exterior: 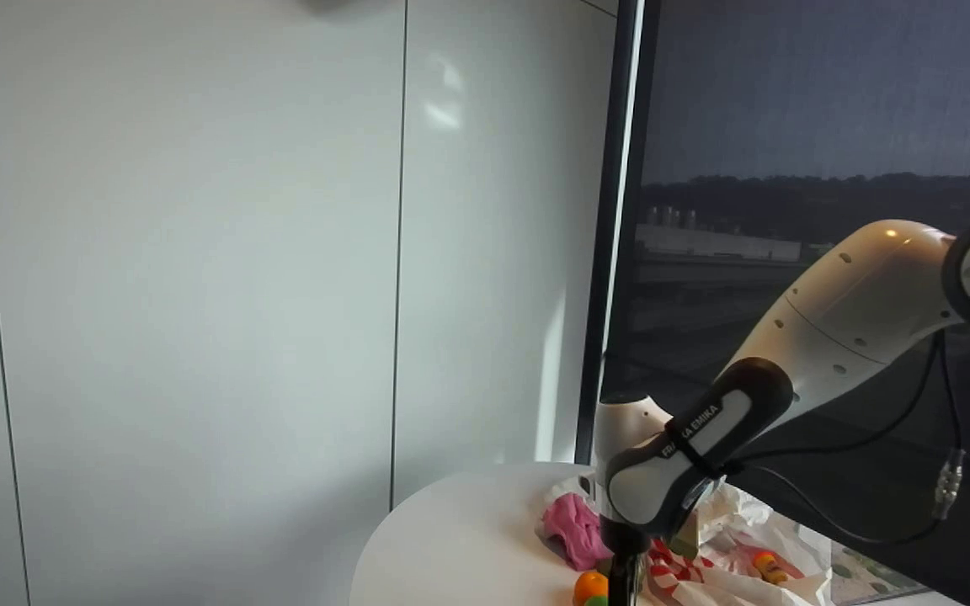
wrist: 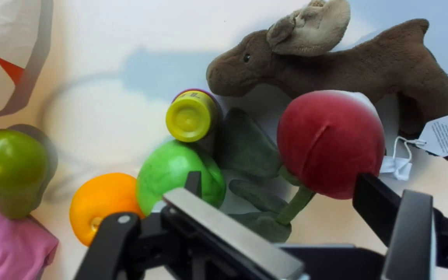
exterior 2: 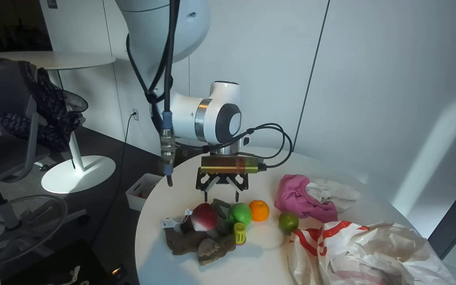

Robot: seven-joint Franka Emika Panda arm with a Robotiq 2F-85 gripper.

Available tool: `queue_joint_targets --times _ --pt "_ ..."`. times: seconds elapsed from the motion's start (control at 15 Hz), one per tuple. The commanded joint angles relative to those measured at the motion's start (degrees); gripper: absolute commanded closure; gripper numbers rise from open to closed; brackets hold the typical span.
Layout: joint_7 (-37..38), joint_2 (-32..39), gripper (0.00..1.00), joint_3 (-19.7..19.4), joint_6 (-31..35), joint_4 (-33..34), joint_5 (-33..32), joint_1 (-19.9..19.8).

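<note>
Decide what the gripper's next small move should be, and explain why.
Probably a short, straight descent with the jaws open: the gripper hangs empty, and in the wrist view the green stem of the red plush appears between its spread fingers.

Arm [exterior: 855, 311] is showing smooth, rounded wht shells, w/ small dk screw recesses [exterior: 839, 369] dotting them & a thin seam [exterior: 837, 331] running across. Blk panel [exterior: 767, 394] is bearing pale lettering, "KA EMIKA"; a blk strap [exterior: 691, 448] is crossing it. Silver ring [exterior 2: 203, 120] is circling wht wrist casing [exterior 2: 184, 114], & an oval blk cover [exterior 2: 224, 122] is framing a lt centre. Blk cables [exterior 2: 170, 75] are looping; metal connector [exterior 2: 168, 144] is wearing blue ends. Shiny box [exterior 2: 228, 164] is gleaming gold-grn w/ a reddish patch. Gripper [exterior 2: 221, 196] is looking mainly blk, w/ grey metal bars [wrist: 231, 232] & a silvery screw head [wrist: 123, 219].
</note>
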Motion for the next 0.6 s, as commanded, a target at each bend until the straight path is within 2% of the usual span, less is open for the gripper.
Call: queue_joint_targets --times 0.0,0.13,0.53 --pt "-3.93 -4.57 0.00 1.27 -5.43 1.69 8.15 -3.14" --pt "-2.37 -6.01 0.00 -0.56 -9.74 4.06 9.72 -3.89" --pt "-0.63 -5.13 0.00 -7.25 -21.00 16.37 7.42 -7.56"
